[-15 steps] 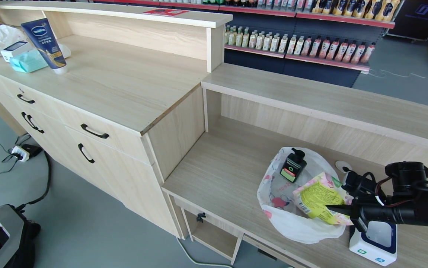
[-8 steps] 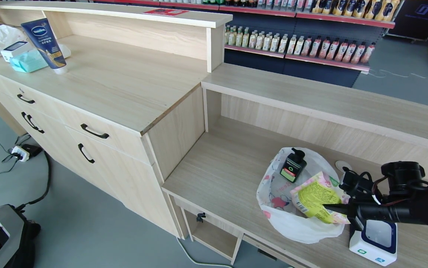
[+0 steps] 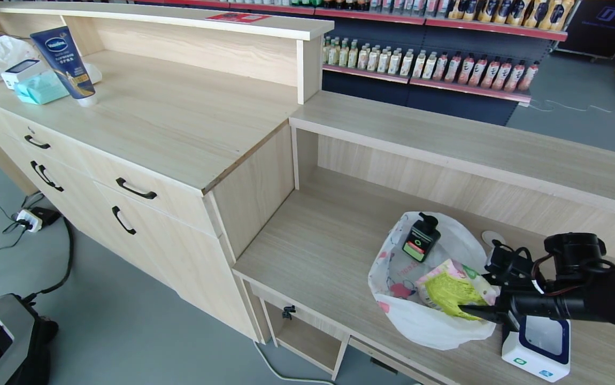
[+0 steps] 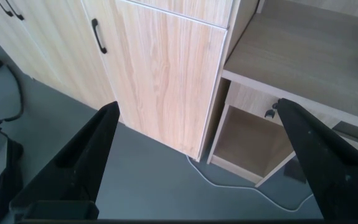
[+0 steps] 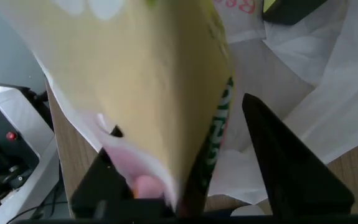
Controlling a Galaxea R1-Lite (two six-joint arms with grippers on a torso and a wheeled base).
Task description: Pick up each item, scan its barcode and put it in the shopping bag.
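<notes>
- The shopping bag (image 3: 430, 331) is white and thin. It sits open on the low wooden shelf (image 3: 318, 240).
- The yellow-green packet (image 3: 449, 289) lies tipped over in the mouth of the bag, on the side nearest the robot's right arm.
- The right pincer (image 3: 473, 309) is at the rim of the bag, right by the packet.
- Its fingers are spread apart and not squeezing. In the right wrist view the packet (image 5: 154, 81) sits between them, and there is a gap of white bag (image 5: 303, 81) next to one finger (image 5: 284, 155).
- A black pump bottle (image 3: 421, 238) stands inside the bag, at the far side from the packet.
- A white scanner box (image 3: 537, 347) stands on the shelf just beside the bag, under the right arm.
- The left pincer (image 4: 197, 106) is wide open and holds nothing. It hangs well away from the bag, higher than the low shelf, facing the grey floor (image 4: 135, 180) and the cupboard doors.
- A blue tube (image 3: 64, 61) and a teal pack (image 3: 40, 88) sit on the high counter, far from the bag.
</notes>
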